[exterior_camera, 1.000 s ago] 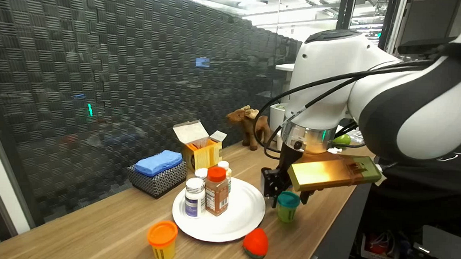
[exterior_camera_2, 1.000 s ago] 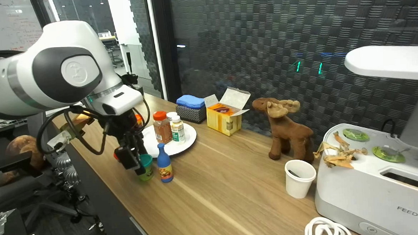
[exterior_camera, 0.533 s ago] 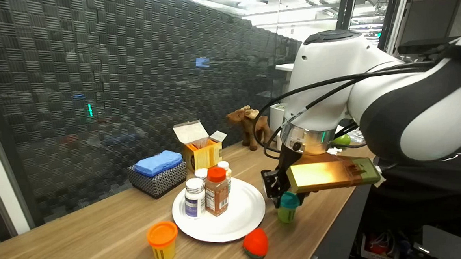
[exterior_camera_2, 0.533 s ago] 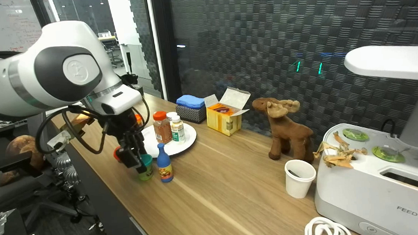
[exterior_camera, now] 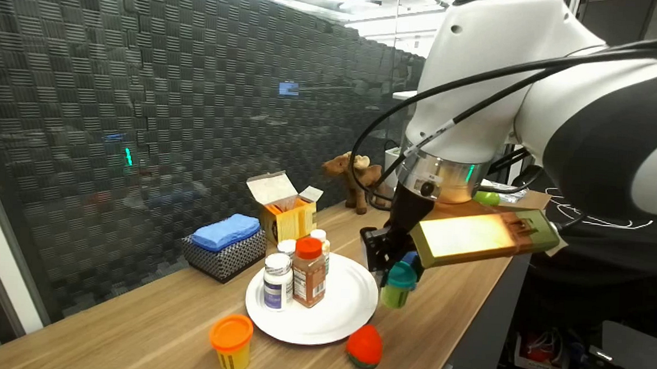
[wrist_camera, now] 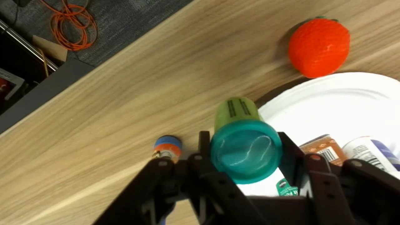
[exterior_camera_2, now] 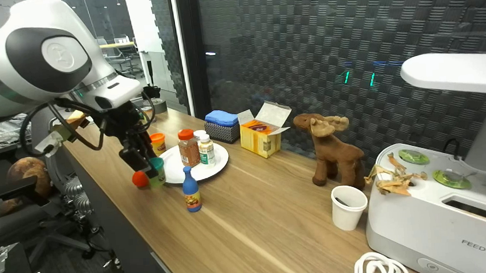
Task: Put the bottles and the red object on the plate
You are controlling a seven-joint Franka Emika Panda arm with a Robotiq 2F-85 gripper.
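Note:
My gripper [wrist_camera: 243, 137] is shut on the teal lid of the green jar [wrist_camera: 236, 111]. It holds the jar [exterior_camera: 394, 296] slightly tilted, above the table beside the plate's edge. The white plate [exterior_camera: 351, 287] bears several upright bottles: an orange-capped brown one [exterior_camera: 308, 282], a white one with a purple label [exterior_camera: 277, 288] and a white one with a green label [exterior_camera_2: 207, 153]. The red object [exterior_camera: 364, 346] lies on the table near the plate rim; it also shows in the wrist view [wrist_camera: 319, 47]. The orange-lidded yellow jar [exterior_camera: 232, 345] and the blue bottle [exterior_camera_2: 191, 193] stand off the plate.
An open yellow box [exterior_camera_2: 261, 139] and a patterned box with blue cloth [exterior_camera_2: 222, 131] stand behind the plate. A toy moose [exterior_camera_2: 337, 156], white cup [exterior_camera_2: 347, 214] and white planter [exterior_camera_2: 434, 218] stand farther along. The table's edge [wrist_camera: 93, 70] shows in the wrist view.
My gripper has shut on the green jar and carried it up off the table, towards the plate and the red object. The other bottles and the red object have not moved.

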